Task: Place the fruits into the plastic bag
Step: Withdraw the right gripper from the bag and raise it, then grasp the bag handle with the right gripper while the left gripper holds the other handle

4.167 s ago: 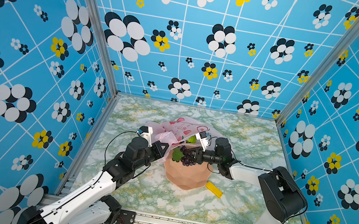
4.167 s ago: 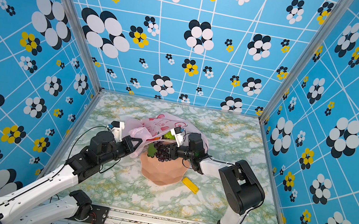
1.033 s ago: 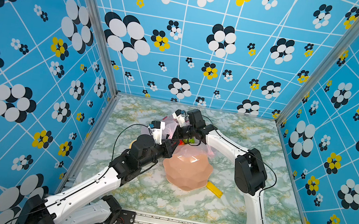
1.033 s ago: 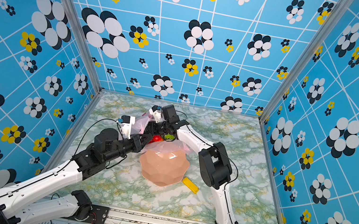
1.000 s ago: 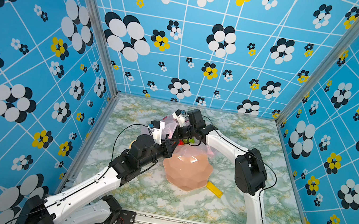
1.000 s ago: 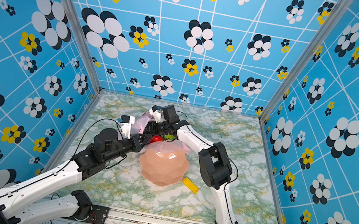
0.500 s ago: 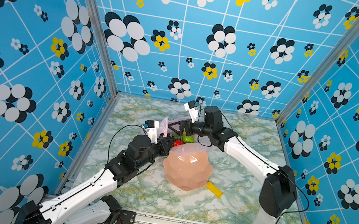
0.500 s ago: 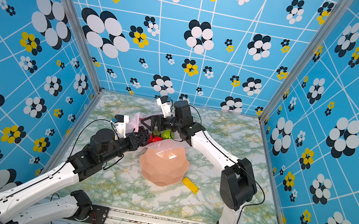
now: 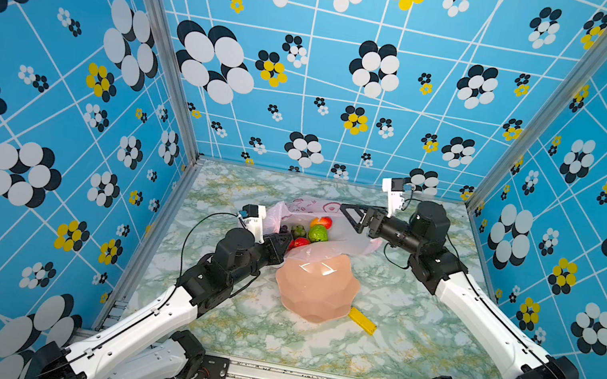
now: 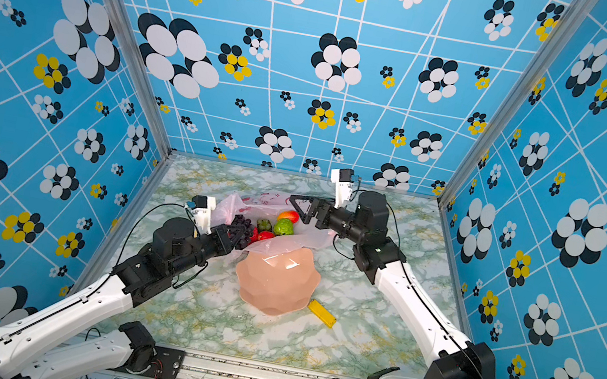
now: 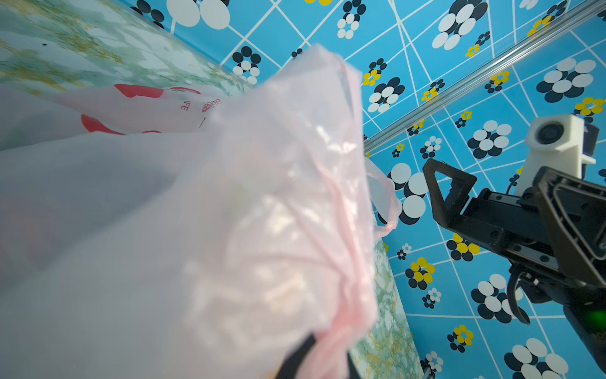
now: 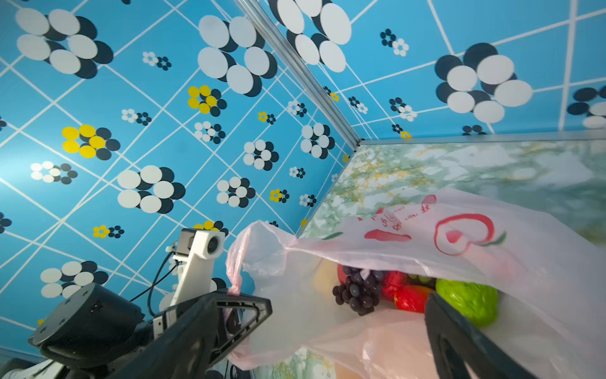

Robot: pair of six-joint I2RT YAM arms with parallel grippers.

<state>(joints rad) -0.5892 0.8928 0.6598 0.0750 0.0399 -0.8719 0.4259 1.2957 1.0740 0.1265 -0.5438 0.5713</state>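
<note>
Fruits (image 9: 317, 234) inside plastic bag (image 9: 305, 205)

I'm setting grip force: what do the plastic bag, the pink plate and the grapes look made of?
The plastic bag is thin translucent pink film, crinkled, with fruit showing through. The plate is probably hard moulded plastic, glossy with a sharp light reflection. The grapes look like a shiny plastic or rubber toy; which is unclear.

Both top views are bright and evenly lit from above, with only soft, faint shadows on the bench (image 9: 307, 347). A white glare patch sits on the plate (image 9: 313, 291). Lines on the walls (image 9: 352, 93) bend toward the picture edges. In the left wrist view the plastic bag (image 11: 229, 229) is close and blurred. In the right wrist view the fruits (image 12: 465, 295) are fairly sharp.
</note>
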